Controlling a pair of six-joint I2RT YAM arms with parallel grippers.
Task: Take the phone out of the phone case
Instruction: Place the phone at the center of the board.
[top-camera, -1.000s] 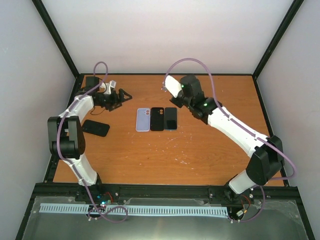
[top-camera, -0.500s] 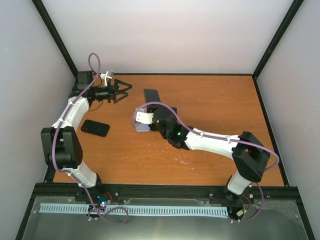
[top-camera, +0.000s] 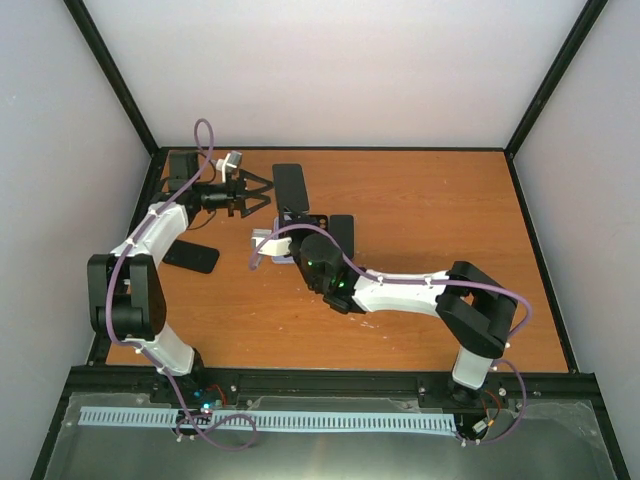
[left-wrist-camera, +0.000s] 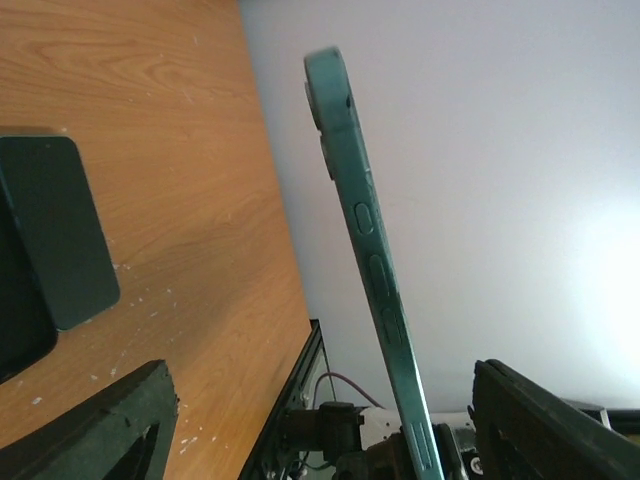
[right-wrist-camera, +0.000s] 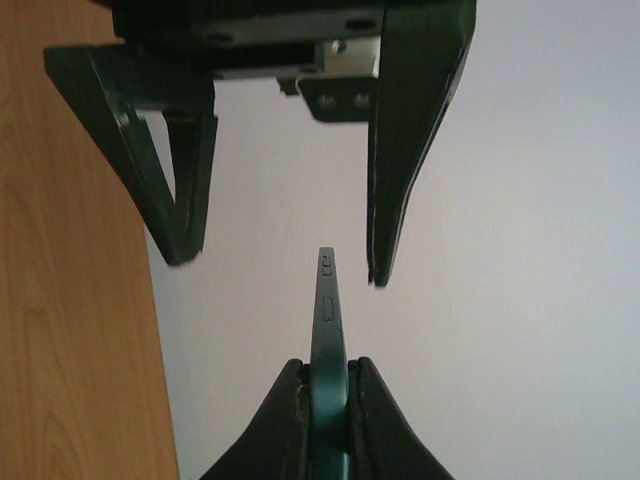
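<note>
The phone in its dark green phone case (top-camera: 290, 184) hangs in the air above the back left of the table. My right gripper (right-wrist-camera: 329, 405) is shut on its lower end, and the case (right-wrist-camera: 327, 300) shows edge-on, rising from between the pads. My left gripper (top-camera: 256, 192) faces it from the left and stands open. In the right wrist view its two fingers (right-wrist-camera: 408, 150) stand either side of the case's top tip, with a gap on both sides. In the left wrist view the case (left-wrist-camera: 366, 232) runs edge-on between the open jaws of the left gripper (left-wrist-camera: 320, 430), closer to the right one.
A black phone (top-camera: 342, 231) lies on the orange table (top-camera: 420, 200) just right of my right wrist. Another dark phone (top-camera: 191, 256) lies at the left edge beside the left arm. Black frame posts and white walls enclose the table.
My right arm has swung left from the row of phones and carried the cased phone toward the left gripper. The left gripper has turned to meet it, and its jaws have narrowed a little.
</note>
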